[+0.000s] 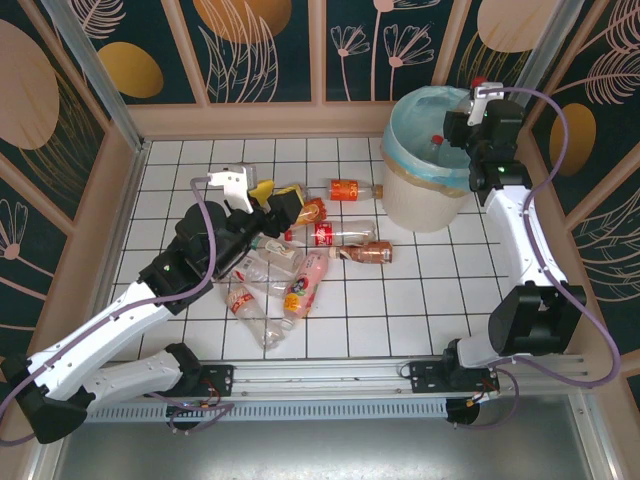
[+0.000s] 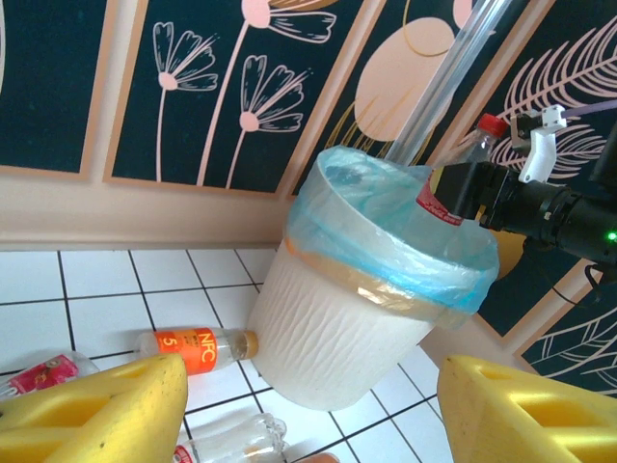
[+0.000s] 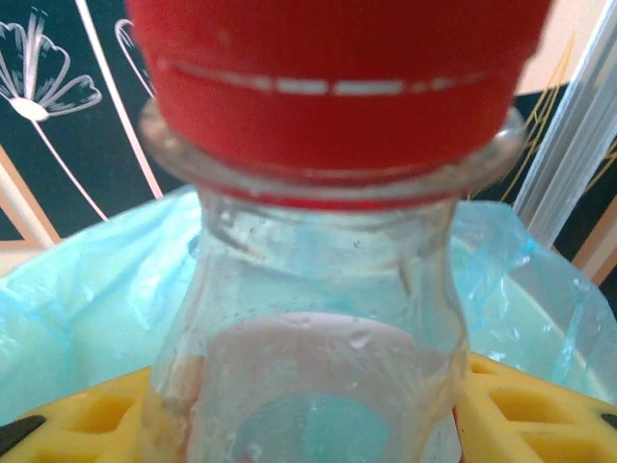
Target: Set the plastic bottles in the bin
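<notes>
The cream-white bin [image 1: 425, 195] with its light-blue bag stands at the back right, and it also faces the left wrist camera [image 2: 337, 328]. My right gripper [image 1: 462, 128] is over the bin's rim, letting go of a clear plastic bottle with a red cap [image 1: 478, 82]. Up close that bottle [image 3: 308, 328] sits between my yellow fingers [image 3: 540, 410], cap up, with the blue bag behind it. From the left wrist that bottle [image 2: 487, 130] hangs above the rim. My left gripper [image 1: 275, 200] is open and holds nothing, hovering over the heap of bottles [image 1: 300, 265]. An orange-labelled bottle [image 2: 198, 347] lies against the bin's base.
Several bottles lie loose on the white tiled table: an orange one [image 1: 350, 189], a clear red-labelled one [image 1: 325, 235], a brown one [image 1: 368, 253] and a pink one [image 1: 305, 285]. Wooden-framed walls close in the back and sides. Bare tiles [image 1: 440, 300] lie at the front right.
</notes>
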Available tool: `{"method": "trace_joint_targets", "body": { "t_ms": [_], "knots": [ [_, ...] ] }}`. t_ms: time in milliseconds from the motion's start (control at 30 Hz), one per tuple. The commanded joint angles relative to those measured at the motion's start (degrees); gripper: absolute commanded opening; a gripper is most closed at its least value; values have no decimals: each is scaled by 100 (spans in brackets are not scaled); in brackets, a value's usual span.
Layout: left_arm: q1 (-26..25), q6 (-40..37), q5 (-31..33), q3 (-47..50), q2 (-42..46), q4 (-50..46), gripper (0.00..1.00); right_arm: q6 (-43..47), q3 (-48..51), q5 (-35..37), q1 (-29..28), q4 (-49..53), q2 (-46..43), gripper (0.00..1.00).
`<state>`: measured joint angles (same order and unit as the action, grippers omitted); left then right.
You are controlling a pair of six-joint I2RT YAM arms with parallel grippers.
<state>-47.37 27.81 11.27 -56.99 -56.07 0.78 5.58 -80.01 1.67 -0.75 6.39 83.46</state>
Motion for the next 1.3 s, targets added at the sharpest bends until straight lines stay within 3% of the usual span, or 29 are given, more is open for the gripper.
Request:
{"method": "trace_joint_targets", "body": {
  "t_ms": [0, 267, 867, 1033, 1167, 1267],
  "knots": [
    [-17, 132, 170, 98, 158, 41, 69, -90, 145, -54, 84, -639, 22, 59],
    [-23, 198, 384, 92, 246, 28, 70, -189, 35, -53, 102, -535, 19, 77],
    [-16, 193, 720, 95, 261, -227, 71, -287, -584, -56, 111, -16, -29, 74],
    [-17, 440, 959, -206, 129, -1035, 70, -660, -1085, -618, 50, 560, -87, 74],
    [-13, 914, 1290, -359, 22, -2010, 70, -881, -1291, -677, -418, 908, -373, 73],
    [-17, 1433, 1330, -157, 100, -2434, 70, -739, -1124, -399, -1263, 952, -695, 73]
  ]
}}
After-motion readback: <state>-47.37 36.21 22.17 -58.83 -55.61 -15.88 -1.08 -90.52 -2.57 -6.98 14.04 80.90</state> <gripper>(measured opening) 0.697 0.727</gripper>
